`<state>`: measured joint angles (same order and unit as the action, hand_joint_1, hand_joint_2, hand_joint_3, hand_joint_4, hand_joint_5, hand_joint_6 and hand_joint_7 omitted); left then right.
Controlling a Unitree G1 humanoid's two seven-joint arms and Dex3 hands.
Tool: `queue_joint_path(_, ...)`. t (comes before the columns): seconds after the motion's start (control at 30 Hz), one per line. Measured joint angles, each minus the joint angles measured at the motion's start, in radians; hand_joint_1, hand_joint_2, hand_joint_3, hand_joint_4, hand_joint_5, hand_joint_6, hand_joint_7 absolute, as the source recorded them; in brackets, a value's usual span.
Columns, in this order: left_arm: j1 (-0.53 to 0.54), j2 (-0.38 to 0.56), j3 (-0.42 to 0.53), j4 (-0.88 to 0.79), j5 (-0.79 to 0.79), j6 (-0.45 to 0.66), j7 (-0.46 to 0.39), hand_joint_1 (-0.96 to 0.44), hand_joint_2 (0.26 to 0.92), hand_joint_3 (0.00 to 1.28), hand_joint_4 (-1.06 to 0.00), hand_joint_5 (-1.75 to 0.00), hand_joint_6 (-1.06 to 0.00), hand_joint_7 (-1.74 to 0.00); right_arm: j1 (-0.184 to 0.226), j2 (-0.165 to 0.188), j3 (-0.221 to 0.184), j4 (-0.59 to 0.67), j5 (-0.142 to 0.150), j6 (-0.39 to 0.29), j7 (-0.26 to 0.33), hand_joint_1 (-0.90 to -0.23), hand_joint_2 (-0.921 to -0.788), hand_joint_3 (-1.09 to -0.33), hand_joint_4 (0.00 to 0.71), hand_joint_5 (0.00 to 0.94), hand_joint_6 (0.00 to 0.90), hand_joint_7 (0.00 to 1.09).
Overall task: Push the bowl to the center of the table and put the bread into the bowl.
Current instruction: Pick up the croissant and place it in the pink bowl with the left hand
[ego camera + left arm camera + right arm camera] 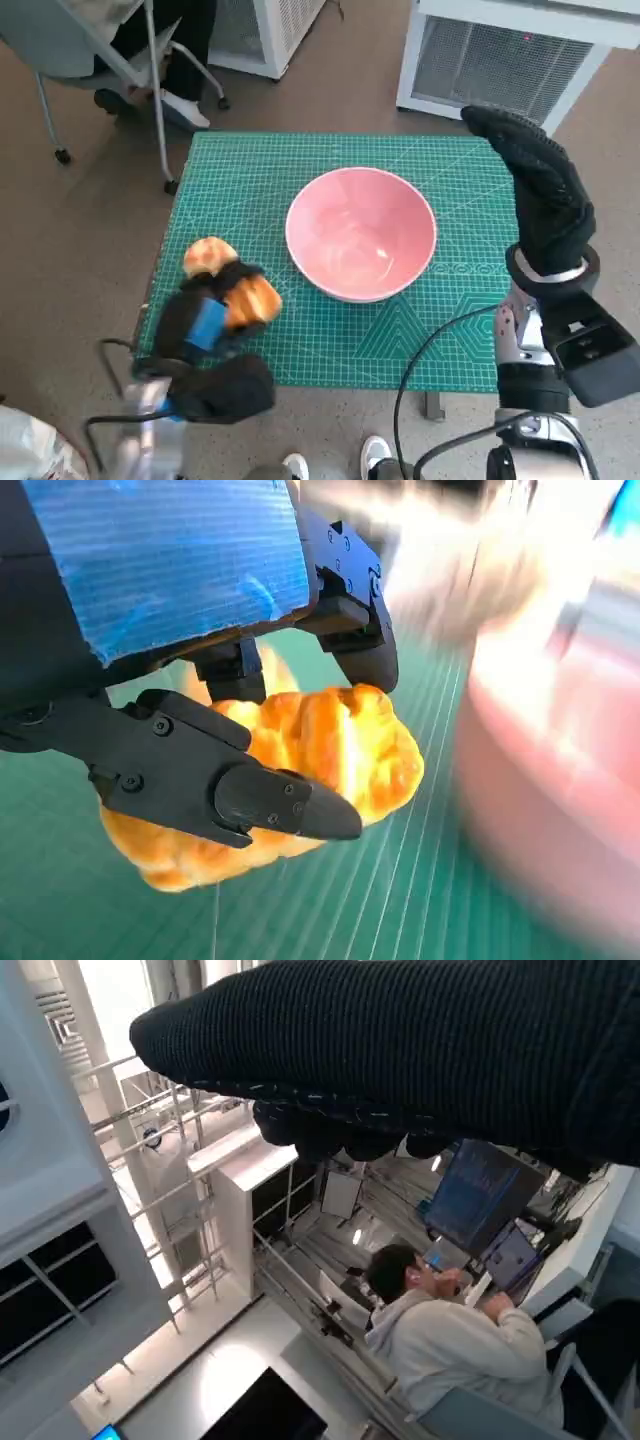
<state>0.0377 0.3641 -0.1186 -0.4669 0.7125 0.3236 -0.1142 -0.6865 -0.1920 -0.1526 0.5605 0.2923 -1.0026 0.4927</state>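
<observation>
The pink bowl (pixel 361 233) stands empty near the middle of the green mat (pixel 250 180). My left hand (pixel 212 318) is at the mat's front left and grips a golden bread (pixel 251 298) between its black fingers (pixel 270 800). The left wrist view shows this bread (pixel 350 745) lifted a little above the mat, with the bowl (pixel 545 810) blurred beside it. The paler end of the same bread (pixel 208 256) shows just beyond the hand. My right hand (pixel 540 190) is raised by the table's right edge with its fingers stretched out, holding nothing. Its glove (pixel 420 1050) is aimed away from the table.
A white slatted unit (pixel 510 60) stands beyond the table's far right. A chair (pixel 110 60) and a person's legs are at the far left. The right wrist view shows a seated person (pixel 450 1340) at a desk. A black cable (pixel 430 350) hangs off the front edge.
</observation>
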Motion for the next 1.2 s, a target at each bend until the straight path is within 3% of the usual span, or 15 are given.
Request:
queue_joint_path(0.27, -0.071, -0.032, 0.071, -0.142, -0.015, -0.024, 0.035, 0.00, 0.920, 0.07, -0.75, -1.13, -0.57, -1.19, -0.001, 0.001, 0.002, 0.012, 0.006, 0.000, 0.000, -0.560, -0.921, -0.722, 0.292, 0.000, 0.085, 0.54)
queue_joint_path(0.5, -0.220, -0.061, 0.069, -0.134, -0.020, -0.116, 0.098, 0.00, 0.921, 0.10, -0.70, -1.15, -0.55, -1.25, -0.004, 0.003, 0.003, 0.029, 0.020, 0.000, 0.003, -0.560, -0.921, -0.720, 0.292, 0.000, 0.080, 0.55)
queue_joint_path(0.67, -0.389, -0.056, 0.044, -0.002, -0.040, -0.259, 0.155, 0.00, 0.920, 0.10, -0.69, -1.18, -0.56, -1.22, -0.008, 0.007, 0.007, 0.036, 0.023, 0.000, 0.014, -0.559, -0.921, -0.717, 0.290, 0.000, 0.079, 0.55)
queue_joint_path(0.8, -0.532, -0.042, 0.013, 0.135, -0.058, -0.365, 0.158, 0.00, 0.918, 0.04, -0.76, -1.12, -0.62, -1.13, -0.012, 0.010, 0.008, 0.037, 0.025, 0.000, 0.018, -0.558, -0.921, -0.716, 0.289, 0.000, 0.080, 0.55)
queue_joint_path(1.0, -0.698, -0.051, -0.052, 0.312, -0.082, -0.397, 0.084, 0.00, 0.918, 0.02, -0.81, -0.99, -0.63, -1.20, -0.013, 0.010, 0.008, 0.037, 0.027, 0.004, 0.023, -0.553, -0.921, -0.715, 0.289, 0.000, 0.083, 0.54)
queue_joint_path(1.2, -0.802, -0.072, -0.139, 0.545, -0.079, -0.437, 0.060, 0.00, 0.920, 0.07, -0.74, -1.07, -0.58, -1.25, -0.013, 0.010, 0.008, 0.028, 0.027, 0.007, 0.023, -0.552, -0.921, -0.714, 0.289, 0.000, 0.083, 0.54)
